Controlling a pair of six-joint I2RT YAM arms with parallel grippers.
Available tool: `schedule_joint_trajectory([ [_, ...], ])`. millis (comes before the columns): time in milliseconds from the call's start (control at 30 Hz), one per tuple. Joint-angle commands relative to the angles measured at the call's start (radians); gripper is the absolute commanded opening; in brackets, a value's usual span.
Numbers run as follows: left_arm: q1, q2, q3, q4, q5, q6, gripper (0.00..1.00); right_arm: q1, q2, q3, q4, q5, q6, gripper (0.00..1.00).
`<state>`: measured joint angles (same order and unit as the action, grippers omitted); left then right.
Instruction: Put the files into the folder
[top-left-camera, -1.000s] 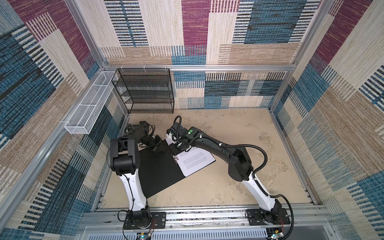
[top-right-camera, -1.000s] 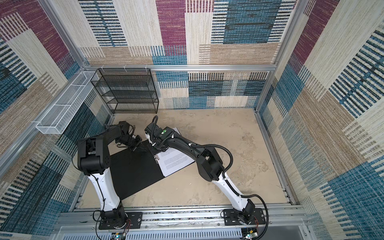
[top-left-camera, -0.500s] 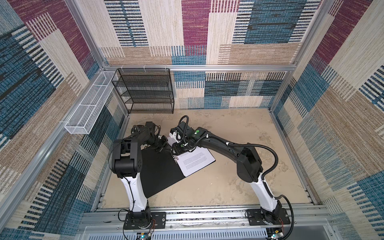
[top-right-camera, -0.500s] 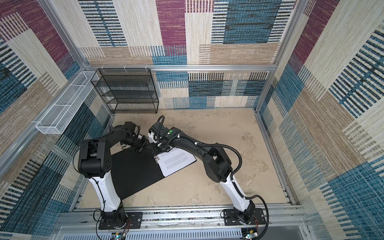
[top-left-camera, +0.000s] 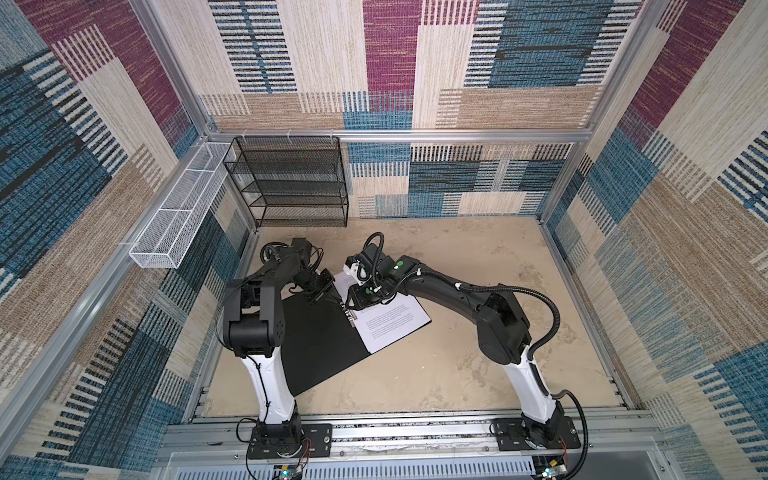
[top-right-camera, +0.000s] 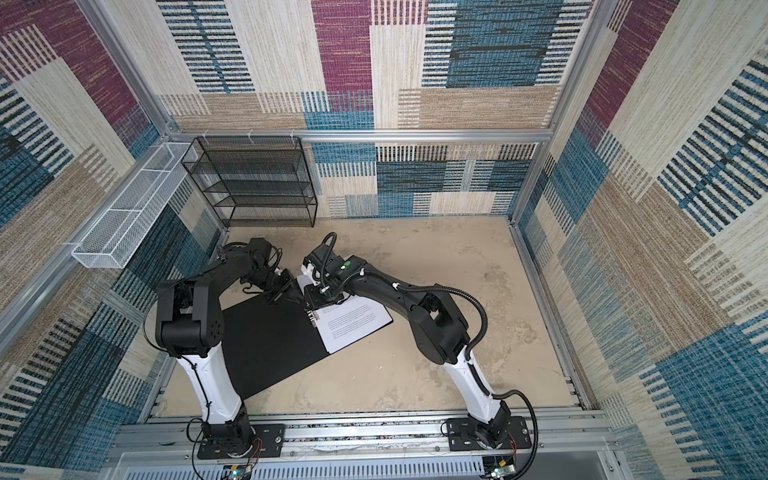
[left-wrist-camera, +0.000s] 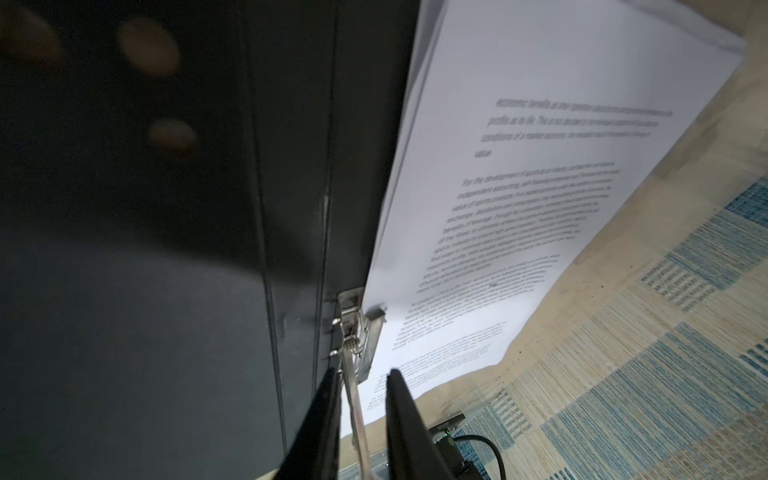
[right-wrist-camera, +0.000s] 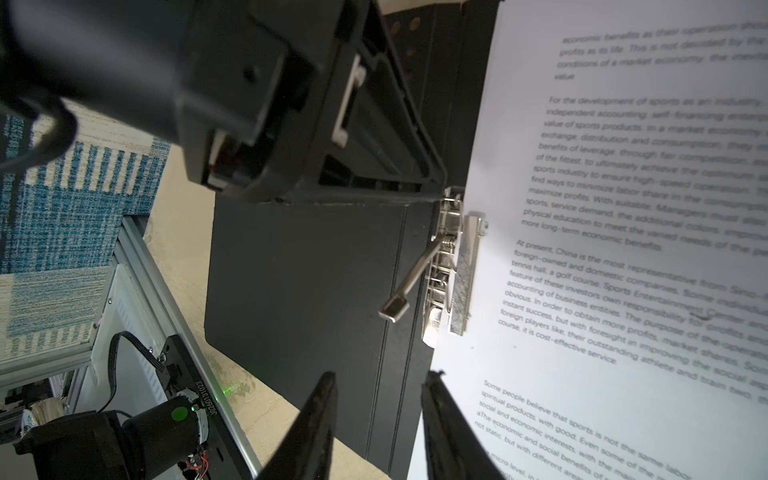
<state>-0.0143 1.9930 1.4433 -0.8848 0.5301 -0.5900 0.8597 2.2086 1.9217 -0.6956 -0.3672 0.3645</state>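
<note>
Left gripper (left-wrist-camera: 362, 372), jaws narrowly apart with the raised clip lever (right-wrist-camera: 411, 278) seen between them, has shifted right to the spine of the folder (top-left-camera: 320, 345). Right gripper (right-wrist-camera: 380, 378), jaws apart and empty, hovers beside it over the spine. Files (top-left-camera: 392, 326) lie unmoved on its right leaf, edge beneath the clip bar (right-wrist-camera: 463, 274).
</note>
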Motion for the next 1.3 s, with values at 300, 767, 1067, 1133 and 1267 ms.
schedule_joint_trajectory([
  [300, -0.032, 0.068, 0.071, -0.066, -0.077, 0.029, 0.18, -0.017, -0.037, -0.047, 0.068, -0.036, 0.019, 0.38],
  [767, -0.045, 0.108, 0.089, -0.072, -0.086, 0.028, 0.14, -0.024, -0.033, -0.056, 0.080, -0.059, 0.028, 0.38],
  [1067, -0.046, 0.122, 0.075, -0.072, -0.092, 0.033, 0.08, -0.038, -0.017, -0.065, 0.080, -0.150, 0.104, 0.42],
  [1133, -0.047, 0.122, 0.074, -0.071, -0.093, 0.033, 0.07, -0.048, -0.012, -0.069, 0.085, -0.204, 0.137, 0.42],
  [1267, -0.048, 0.123, 0.073, -0.072, -0.099, 0.032, 0.05, -0.057, 0.000, -0.077, 0.090, -0.259, 0.214, 0.42],
])
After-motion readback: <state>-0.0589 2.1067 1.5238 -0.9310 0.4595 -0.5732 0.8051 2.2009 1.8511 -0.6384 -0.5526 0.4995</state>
